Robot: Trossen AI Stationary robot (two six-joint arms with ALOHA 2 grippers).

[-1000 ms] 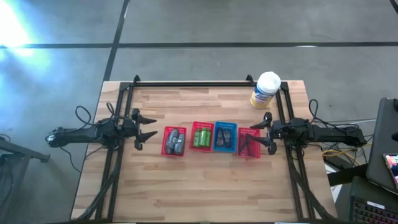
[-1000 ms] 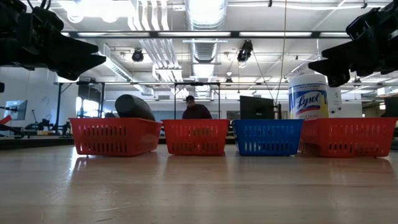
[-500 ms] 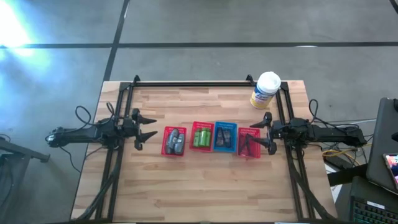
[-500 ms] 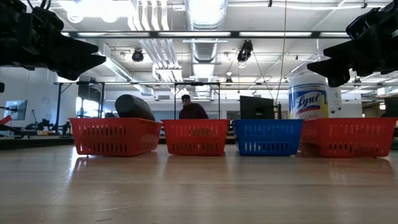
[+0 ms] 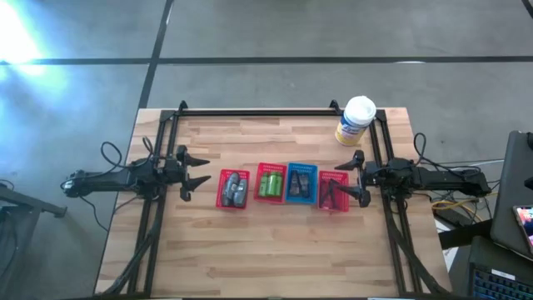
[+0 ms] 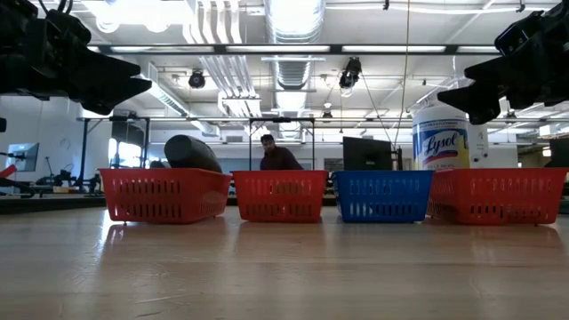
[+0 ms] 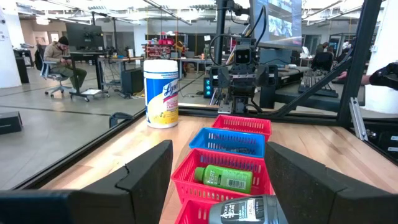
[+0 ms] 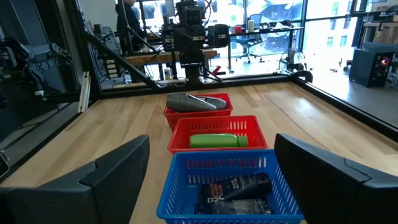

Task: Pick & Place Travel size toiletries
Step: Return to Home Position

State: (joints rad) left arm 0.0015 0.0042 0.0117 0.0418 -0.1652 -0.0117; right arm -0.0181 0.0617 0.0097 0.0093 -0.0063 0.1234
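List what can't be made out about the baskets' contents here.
Low view: mesh walls hide what lies in the blue basket and the rightmost red basket; only one grey tube shows above a rim.
High view: the black pieces in the rightmost red basket are too small to count.
Left wrist view: the bottom edge cuts off the nearest deodorant.

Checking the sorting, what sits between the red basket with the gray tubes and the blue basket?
A second red basket holding green bottles; the high view shows it in line between them.
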